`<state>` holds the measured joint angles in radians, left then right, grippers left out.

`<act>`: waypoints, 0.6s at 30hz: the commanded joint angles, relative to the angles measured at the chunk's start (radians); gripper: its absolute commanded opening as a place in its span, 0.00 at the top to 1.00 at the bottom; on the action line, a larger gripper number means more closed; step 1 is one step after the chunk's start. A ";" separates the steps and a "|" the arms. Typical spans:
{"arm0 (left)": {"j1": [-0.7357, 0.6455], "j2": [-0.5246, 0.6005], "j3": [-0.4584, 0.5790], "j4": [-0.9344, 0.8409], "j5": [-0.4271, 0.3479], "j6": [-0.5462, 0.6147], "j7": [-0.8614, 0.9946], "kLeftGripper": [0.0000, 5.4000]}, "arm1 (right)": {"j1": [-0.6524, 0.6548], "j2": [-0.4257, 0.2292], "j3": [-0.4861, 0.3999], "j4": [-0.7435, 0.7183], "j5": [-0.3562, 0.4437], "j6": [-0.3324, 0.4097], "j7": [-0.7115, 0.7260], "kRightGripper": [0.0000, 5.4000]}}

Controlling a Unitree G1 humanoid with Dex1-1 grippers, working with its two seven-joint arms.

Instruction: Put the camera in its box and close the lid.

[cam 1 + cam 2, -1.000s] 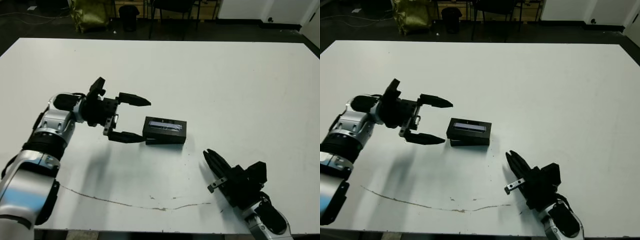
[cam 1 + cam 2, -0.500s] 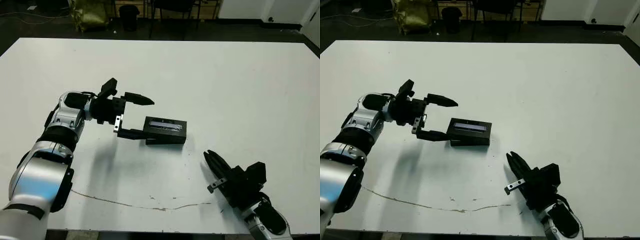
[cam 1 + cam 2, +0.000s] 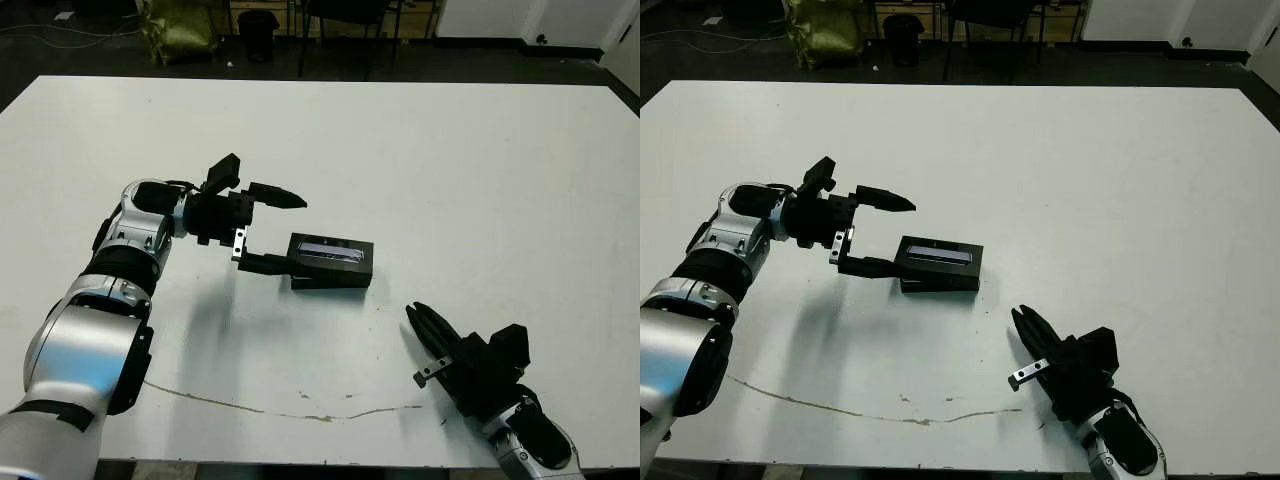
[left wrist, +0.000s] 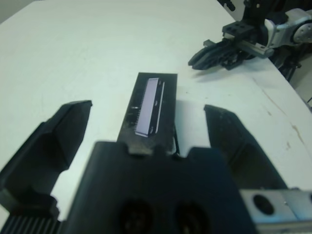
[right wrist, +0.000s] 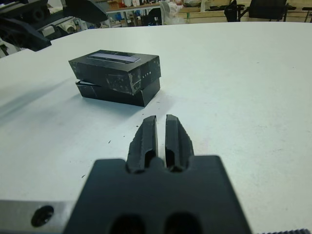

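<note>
The white table [image 3: 480, 160] takes up nearly the whole scene, bare apart from a thin dark scratch line near its front edge. The robot's left arm reaches in from the left side, its silver upper part leading to the left claw [image 3: 273, 230], which is spread wide with one finger up and away from the box and the lower finger's tip touching or just beside the box's left end. The box [image 3: 330, 275] sits near the middle of the table, with the lid [image 3: 331, 254] resting on top of it, slightly offset so the tray's lower edge shows beneath; the pale strip on the lid faces up. From the left wrist, the lid [image 4: 152, 105] lies straight ahead in the gap between the two spread fingers. The right claw [image 3: 428, 330] rests low at the near right, well apart from the box, its two fingers pressed nearly together and holding nothing. The camera cannot be seen; the lid covers the tray.
</note>
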<state>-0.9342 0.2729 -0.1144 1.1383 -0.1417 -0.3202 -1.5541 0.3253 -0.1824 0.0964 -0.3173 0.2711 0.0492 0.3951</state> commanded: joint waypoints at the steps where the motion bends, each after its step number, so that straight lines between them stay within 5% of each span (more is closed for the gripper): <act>1: -0.010 -0.003 0.009 0.031 0.020 0.000 -0.010 0.00 | 0.019 -0.003 -0.009 -0.001 0.014 0.022 -0.001 1.00; 18: -0.034 -0.023 0.008 0.077 0.082 0.000 0.042 0.00 | 0.017 -0.016 0.000 -0.007 -0.034 0.045 -0.023 1.00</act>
<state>-0.9489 0.2508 -0.1036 1.2001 -0.0798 -0.3238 -1.5228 0.3285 -0.1859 0.0984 -0.3336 0.2542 0.0708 0.3832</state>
